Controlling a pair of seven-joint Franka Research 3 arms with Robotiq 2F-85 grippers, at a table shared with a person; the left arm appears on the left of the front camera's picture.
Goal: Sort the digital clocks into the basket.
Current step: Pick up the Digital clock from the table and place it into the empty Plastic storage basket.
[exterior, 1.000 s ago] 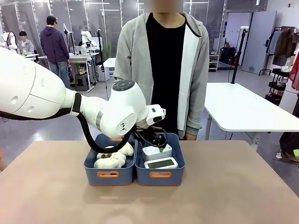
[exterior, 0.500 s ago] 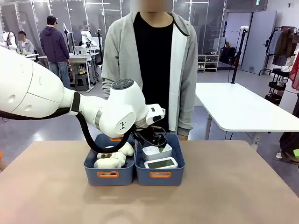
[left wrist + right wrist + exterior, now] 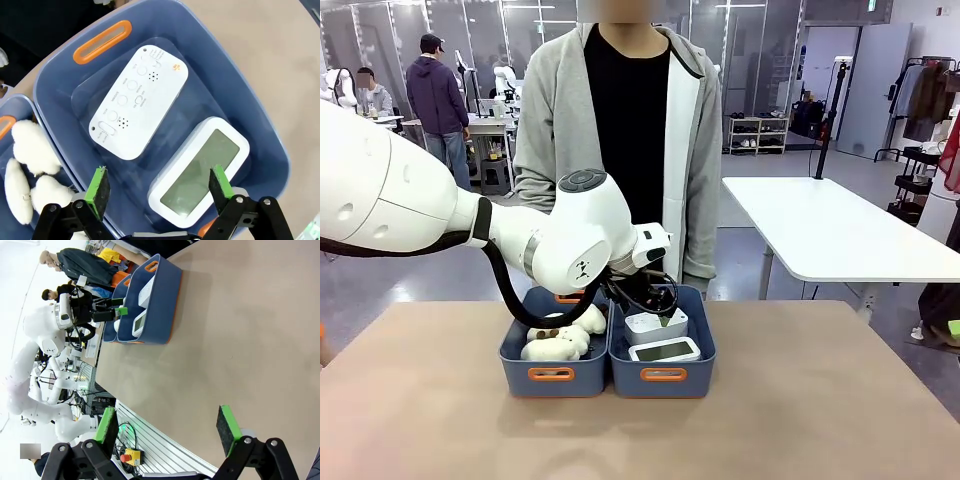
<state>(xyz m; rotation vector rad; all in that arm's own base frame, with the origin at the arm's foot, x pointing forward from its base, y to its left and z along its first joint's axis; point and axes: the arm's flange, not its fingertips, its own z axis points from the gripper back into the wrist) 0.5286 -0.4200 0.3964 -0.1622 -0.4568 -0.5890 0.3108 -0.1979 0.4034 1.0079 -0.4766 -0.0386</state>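
- Already both digital clocks lie inside the right-hand basket, one screen-up nearer, one back-up farther.
- Left gripper hangs spread and empty just above them; lift it straight up, clear of the rim.
- Right gripper, also spread, hovers over bare table.

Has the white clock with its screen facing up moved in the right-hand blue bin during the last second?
No. The white rounded plastic digital clock with the upward grey-green screen sits at the same spot behind the blue plastic bin's orange front handle.

Bright, even light; perhaps overexposed edges
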